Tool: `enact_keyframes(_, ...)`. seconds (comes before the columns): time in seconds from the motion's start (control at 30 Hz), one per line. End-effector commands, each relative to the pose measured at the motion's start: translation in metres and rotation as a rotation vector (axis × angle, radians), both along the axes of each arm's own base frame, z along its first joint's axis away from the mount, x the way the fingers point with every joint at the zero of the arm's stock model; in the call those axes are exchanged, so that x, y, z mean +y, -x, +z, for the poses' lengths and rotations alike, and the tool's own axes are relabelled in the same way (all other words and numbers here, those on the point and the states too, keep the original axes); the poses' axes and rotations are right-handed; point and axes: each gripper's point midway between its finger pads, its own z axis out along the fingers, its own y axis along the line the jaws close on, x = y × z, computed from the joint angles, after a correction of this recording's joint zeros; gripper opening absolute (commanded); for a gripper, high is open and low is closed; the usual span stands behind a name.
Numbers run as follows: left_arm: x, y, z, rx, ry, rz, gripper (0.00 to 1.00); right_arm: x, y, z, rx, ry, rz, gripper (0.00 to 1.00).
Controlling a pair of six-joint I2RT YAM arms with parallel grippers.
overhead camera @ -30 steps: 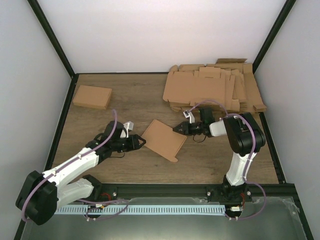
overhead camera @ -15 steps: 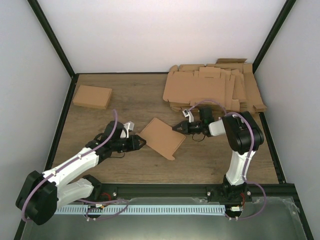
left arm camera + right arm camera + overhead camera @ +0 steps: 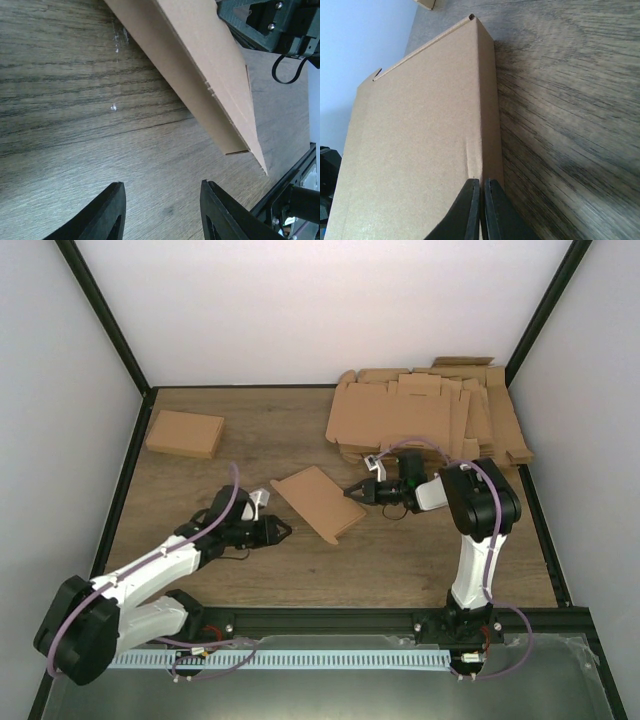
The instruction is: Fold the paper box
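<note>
Pinching the plain brown, shallow rectangular cardboard paper box (image 3: 315,500) by its right-hand edge, my right pincer (image 3: 350,494) has its two black fingers (image 3: 470,210) pressed almost flat together, with only the thin cardboard of the box's side wall between them. From the right wrist I see the broad top panel running away from the fingers, a crease along the narrow side wall and a small notch at the far corner. The paper box sits in the middle of the grey-brown wood-grain table (image 3: 300,430), turned at a slant to the table's edges, between my two arms. From the left wrist its near end looks raised off the wood, with a shadow under it, though I cannot say how much of it rests on the table.

My left pincer (image 3: 285,531) is just beside the box's lower left corner and apart from it. Its jaws are spread, with nothing between them but bare wood (image 3: 162,212).

Farther out, a thick, untidy pile of flat brown die-cut cardboard sheets (image 3: 420,418) lies at the back right of the table, behind my right arm. A small closed brown cardboard box (image 3: 184,433) lies well apart at the back left. White walls with black corner posts stand around the table.
</note>
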Motion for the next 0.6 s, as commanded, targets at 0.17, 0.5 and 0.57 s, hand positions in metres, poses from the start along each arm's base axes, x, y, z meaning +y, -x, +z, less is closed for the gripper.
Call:
enact_keyframes(0.17, -0.005, -0.001, -0.018, 0.002, 0.025, -0.016, 0.40, -0.020, 0.007, -0.059, 0.138, 0.159, -0.099, 0.02)
enact_keyframes(0.5, -0.013, -0.007, -0.050, 0.028, 0.095, 0.020, 0.14, -0.019, 0.007, -0.058, 0.136, 0.153, -0.094, 0.02)
enact_keyframes(0.57, -0.021, -0.019, -0.049, 0.001, 0.115, 0.020, 0.06, -0.019, 0.007, -0.057, 0.135, 0.150, -0.093, 0.02)
